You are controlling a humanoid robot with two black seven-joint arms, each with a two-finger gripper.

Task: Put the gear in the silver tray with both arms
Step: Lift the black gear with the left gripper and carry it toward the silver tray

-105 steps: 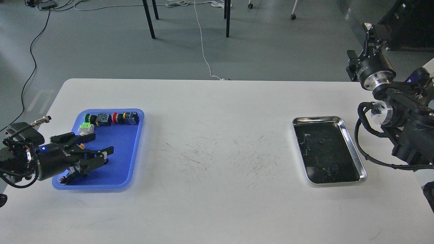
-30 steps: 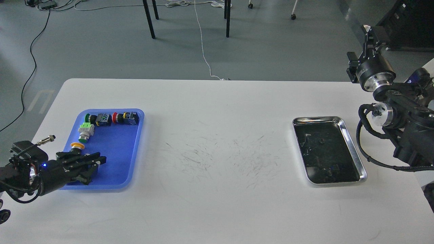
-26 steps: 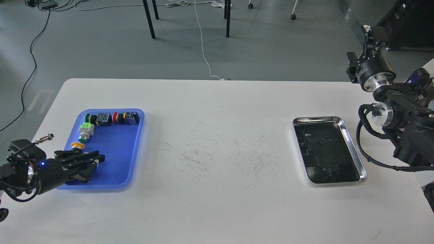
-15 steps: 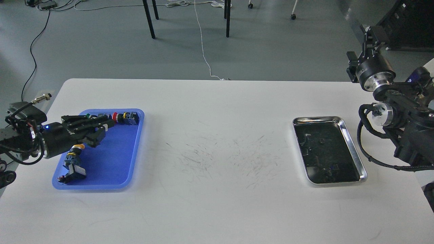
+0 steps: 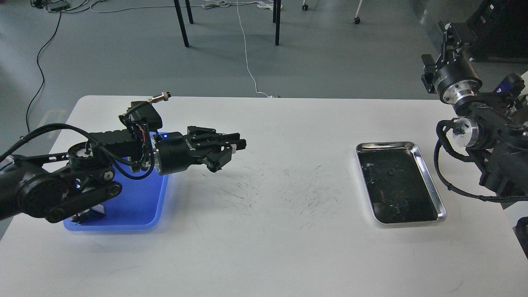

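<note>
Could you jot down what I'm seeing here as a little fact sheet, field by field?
Surface: white table with dark scuff marks
Left side: blue plastic tray, mostly hidden by the arm
Right side: shiny rectangular silver tray with dark bottom
Left arm: black gripper reaching out above the table middle, fingers close together; whether it holds anything cannot be told
Right arm: black gripper raised beyond the table's far right corner, fingers unclear
</note>
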